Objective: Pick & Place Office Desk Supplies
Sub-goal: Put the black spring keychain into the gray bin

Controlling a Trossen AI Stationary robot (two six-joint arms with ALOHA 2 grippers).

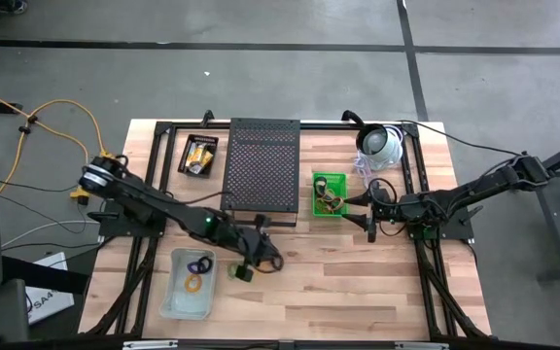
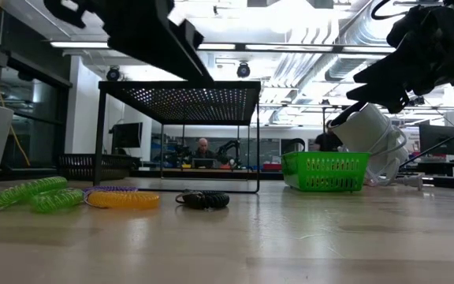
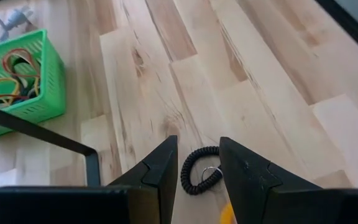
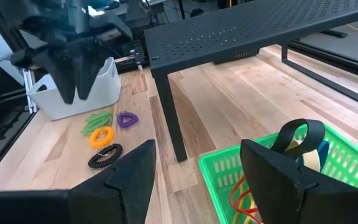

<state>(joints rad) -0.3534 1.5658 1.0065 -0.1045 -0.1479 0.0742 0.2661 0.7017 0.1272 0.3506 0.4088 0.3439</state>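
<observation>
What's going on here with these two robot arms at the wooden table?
The robot is sorting small desk supplies. The left gripper hangs part open well above a black coiled loop lying on the table, holding nothing. Green, orange and purple coiled loops lie loose nearby beside a white plastic bin. The right gripper is open over the green plastic basket, which already holds coloured rubber bands. A black mesh shelf stands between them.

Left pincer (image 1: 254, 261) part open, hovering; right pincer (image 1: 369, 209) open, hovering.
</observation>
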